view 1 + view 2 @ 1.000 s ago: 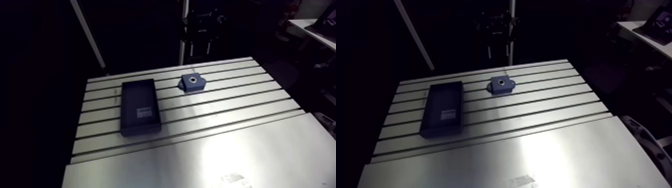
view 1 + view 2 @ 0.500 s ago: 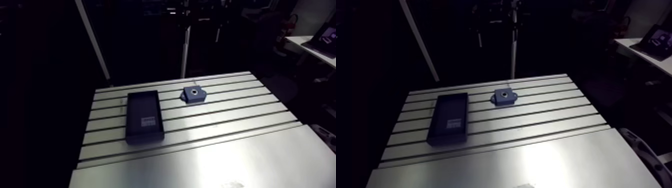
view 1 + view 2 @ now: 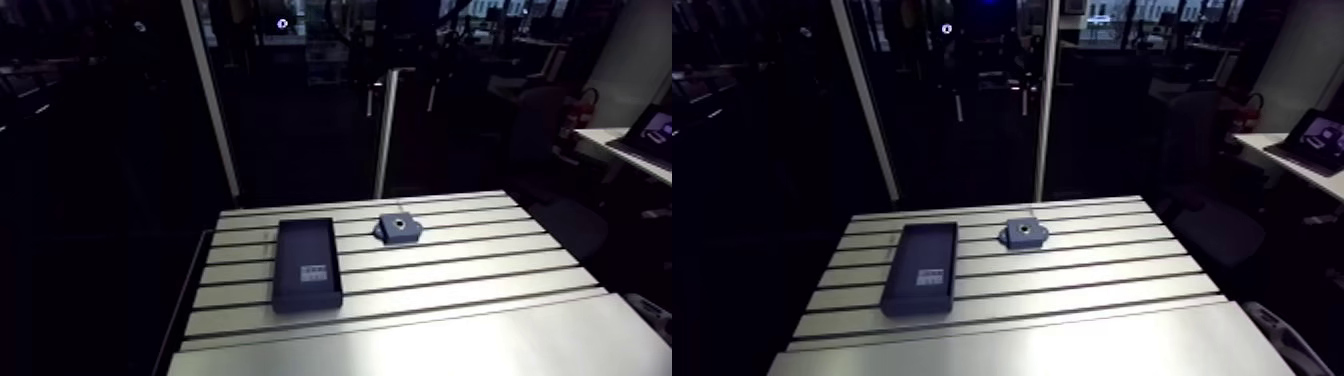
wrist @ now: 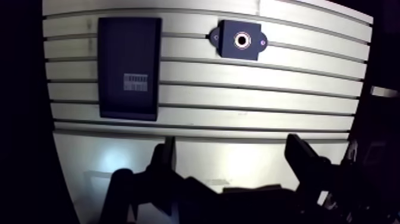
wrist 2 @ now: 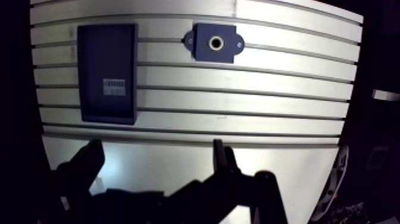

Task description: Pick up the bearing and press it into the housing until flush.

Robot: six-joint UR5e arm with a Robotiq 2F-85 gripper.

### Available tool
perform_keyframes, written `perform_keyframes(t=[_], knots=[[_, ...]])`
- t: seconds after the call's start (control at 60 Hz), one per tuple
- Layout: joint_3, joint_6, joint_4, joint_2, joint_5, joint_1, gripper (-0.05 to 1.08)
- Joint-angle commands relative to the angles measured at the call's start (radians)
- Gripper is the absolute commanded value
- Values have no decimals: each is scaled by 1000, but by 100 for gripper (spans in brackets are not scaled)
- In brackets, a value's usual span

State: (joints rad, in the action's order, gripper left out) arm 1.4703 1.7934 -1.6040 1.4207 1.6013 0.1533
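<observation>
The claw (image 4: 231, 146) hangs high above the slotted aluminium table (image 4: 238, 101), its two fingers (image 4: 163, 158) spread wide with nothing between them. Ahead of it, well apart from the fingers, sits the blue housing (image 4: 239, 40), a small block with a mounting ear at each end, lying flat across the ridges. A dark rectangular tray (image 4: 128, 47) carrying a pale label (image 4: 136, 81) lies beside the housing with a clear gap between them. No loose bearing can be made out anywhere on the table or in the tray. A pale ring (image 4: 241, 40) lines the housing's bore, and from this height it cannot be told whether that is the bearing seated already or only the bore's own edge. That doubt looks like the main hazard: a descent made on a wrong guess could close the claw on empty air, or on the housing itself, and drag the block across the slots. The tray's dim interior may also hide a small part, so a grasp there could miss it. If a bearing is carried over, a slightly tilted entry would likely jam it in the bore rather than seat it flush.
</observation>
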Motion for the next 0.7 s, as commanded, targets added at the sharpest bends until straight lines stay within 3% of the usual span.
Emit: perform_keyframes(t=[0.017, 0.133, 0.2, 0.267, 0.633, 0.7], knots=[[4, -13, 36, 33, -28, 4, 1], [9, -14, 45, 50, -33, 6, 1], [12, -18, 52, 54, -60, 12, 1], [12, -18, 51, 67, -68, 14, 1], [58, -7, 51, 114, -53, 22, 1], [65, -7, 43, 115, -40, 22, 1]])
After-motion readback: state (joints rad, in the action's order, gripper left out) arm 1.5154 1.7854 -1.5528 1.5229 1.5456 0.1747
